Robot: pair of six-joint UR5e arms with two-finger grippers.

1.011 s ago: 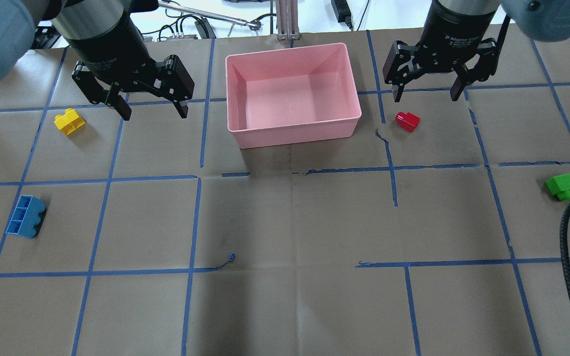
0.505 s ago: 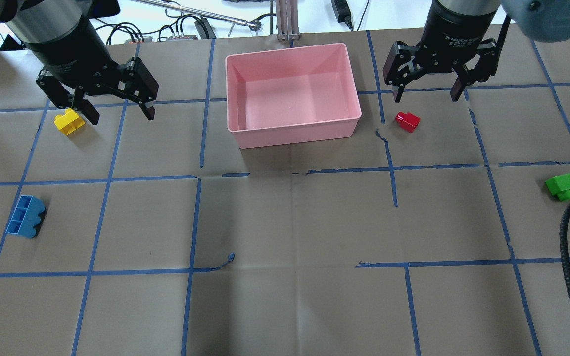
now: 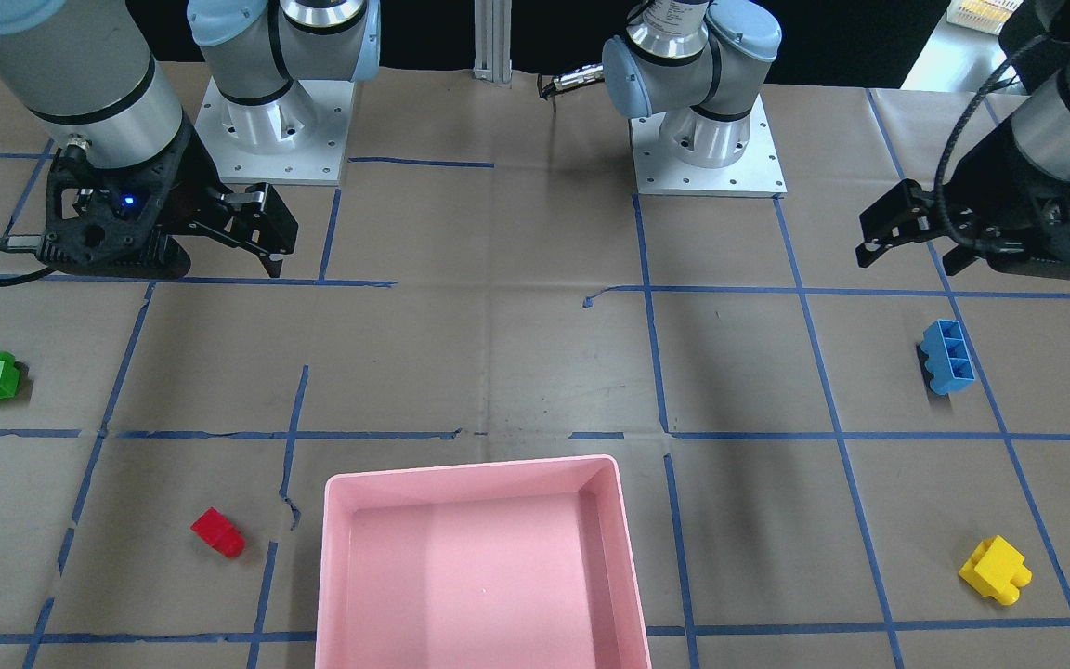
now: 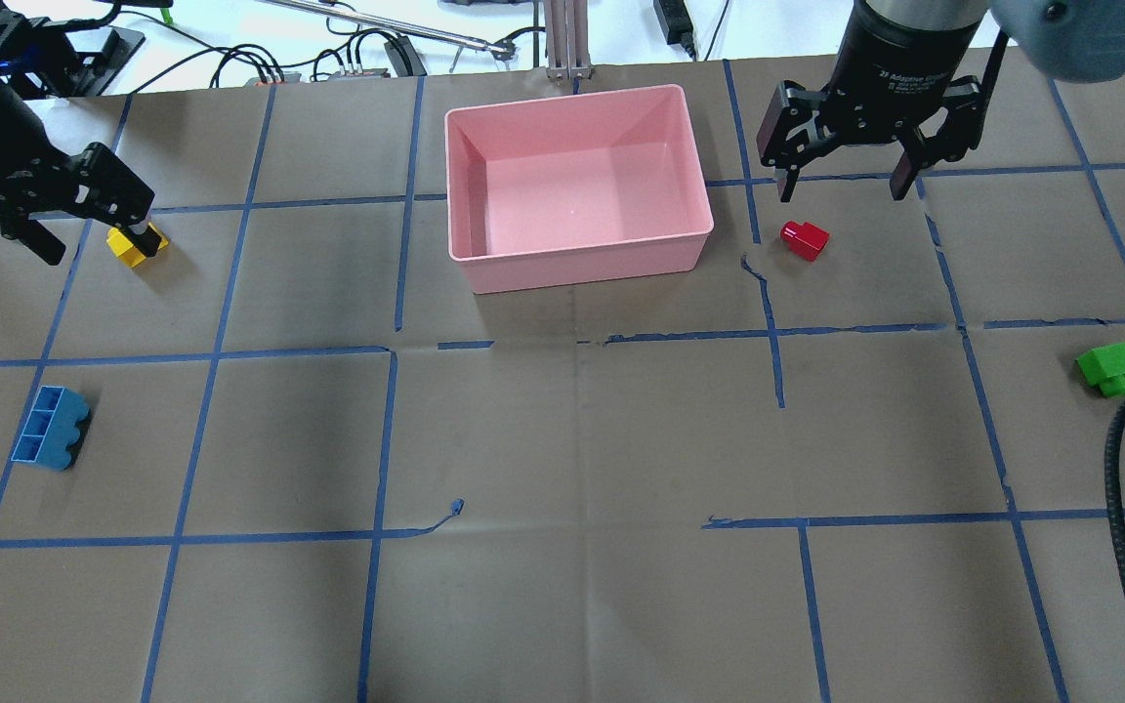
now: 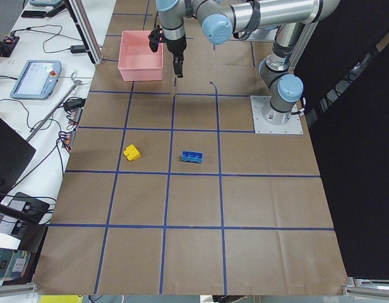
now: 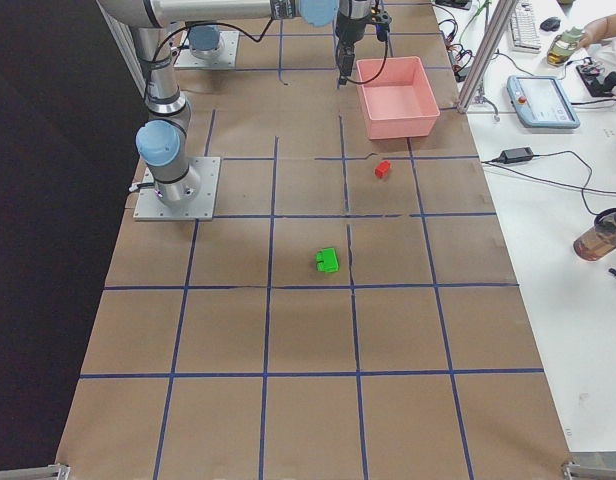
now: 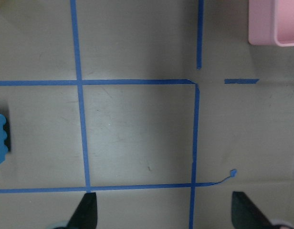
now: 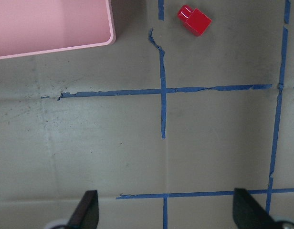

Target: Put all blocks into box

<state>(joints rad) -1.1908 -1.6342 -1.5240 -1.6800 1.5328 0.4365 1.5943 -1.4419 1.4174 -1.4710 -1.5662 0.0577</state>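
The pale pink box point(image 4: 582, 264) stands empty at the far middle of the table, which is the near middle in the front view point(image 3: 470, 469). The yellow brick point(image 4: 133, 250) lies far left, partly covered by a finger of my open left gripper point(image 4: 99, 244), which hangs above it. The blue brick point(image 4: 50, 441) lies on its side nearer on the left. The red brick point(image 4: 804, 239) lies just right of the box, with my open, empty right gripper point(image 4: 843, 190) hovering behind it. The green brick point(image 4: 1114, 366) lies far right. The right wrist view shows the red brick point(image 8: 194, 19).
A black cable point(image 4: 1124, 508) curves over the table's right edge beside the green brick. Blue tape lines grid the brown paper cover. The two arm bases point(image 3: 266, 139) point(image 3: 707, 149) stand at the robot's side of the table.
My left gripper has swung left from beside the box to over the yellow brick. The right gripper and all bricks have stayed put.
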